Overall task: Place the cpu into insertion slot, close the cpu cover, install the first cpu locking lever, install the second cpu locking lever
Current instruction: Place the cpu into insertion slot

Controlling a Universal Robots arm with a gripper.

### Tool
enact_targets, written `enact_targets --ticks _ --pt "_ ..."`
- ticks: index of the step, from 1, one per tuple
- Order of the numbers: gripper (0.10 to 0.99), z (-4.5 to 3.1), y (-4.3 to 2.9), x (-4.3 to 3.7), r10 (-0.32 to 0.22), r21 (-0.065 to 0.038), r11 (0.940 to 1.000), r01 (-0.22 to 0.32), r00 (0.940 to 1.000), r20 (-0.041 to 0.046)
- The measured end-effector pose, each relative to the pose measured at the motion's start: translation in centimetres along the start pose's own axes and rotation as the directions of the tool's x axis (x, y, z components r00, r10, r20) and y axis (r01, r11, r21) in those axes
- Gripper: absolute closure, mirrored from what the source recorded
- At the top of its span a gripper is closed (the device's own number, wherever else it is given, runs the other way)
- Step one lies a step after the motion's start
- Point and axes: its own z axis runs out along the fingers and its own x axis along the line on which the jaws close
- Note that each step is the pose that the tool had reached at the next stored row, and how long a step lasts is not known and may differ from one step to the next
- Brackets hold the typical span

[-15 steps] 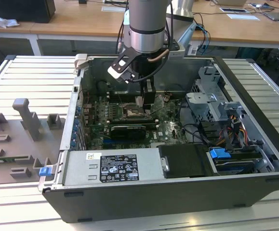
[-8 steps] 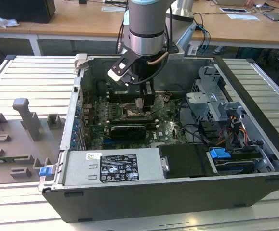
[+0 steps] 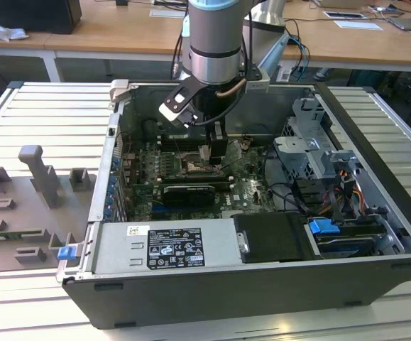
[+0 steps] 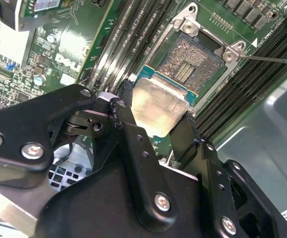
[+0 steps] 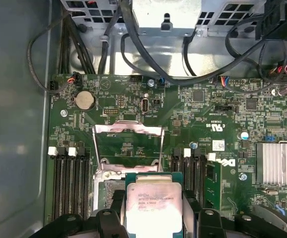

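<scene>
My gripper (image 4: 155, 113) is shut on the cpu (image 4: 159, 104), a flat silver-topped square chip held by two opposite edges between black fingers (image 4: 125, 106). In the first wrist view the cpu (image 5: 154, 203) hangs just above the near side of the insertion slot (image 5: 106, 191). The slot (image 4: 192, 60) lies open with its contact field bare. The cpu cover (image 5: 128, 130) is swung up behind the slot, so the board shows through its window. A thin wire lever (image 4: 274, 60) sticks out from a slot corner. In the exterior view the gripper (image 3: 205, 151) hovers over the slot (image 3: 193, 169).
Long memory slots (image 5: 69, 181) flank the socket on both sides. A finned heat sink (image 5: 279, 163) and black cables (image 5: 148, 64) lie nearby. The open case holds a black card (image 3: 187, 192), a power supply (image 3: 166, 249) and a drive cage (image 3: 311, 153). A grey fixture (image 3: 38, 174) stands outside the case.
</scene>
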Motion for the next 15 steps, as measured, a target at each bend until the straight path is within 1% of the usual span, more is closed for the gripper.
enact_targets --ticks 4,13,15 --pt "0.541 0.23 -0.09 0.22 0.0 0.0 1.0 0.0 1.0 -0.0001" --pt "0.541 0.38 -0.12 0.36 0.002 0.0 1.0 -0.002 1.0 -0.0002" --pt "0.541 0.43 -0.11 0.43 0.002 0.0 1.0 -0.002 1.0 -0.0019"
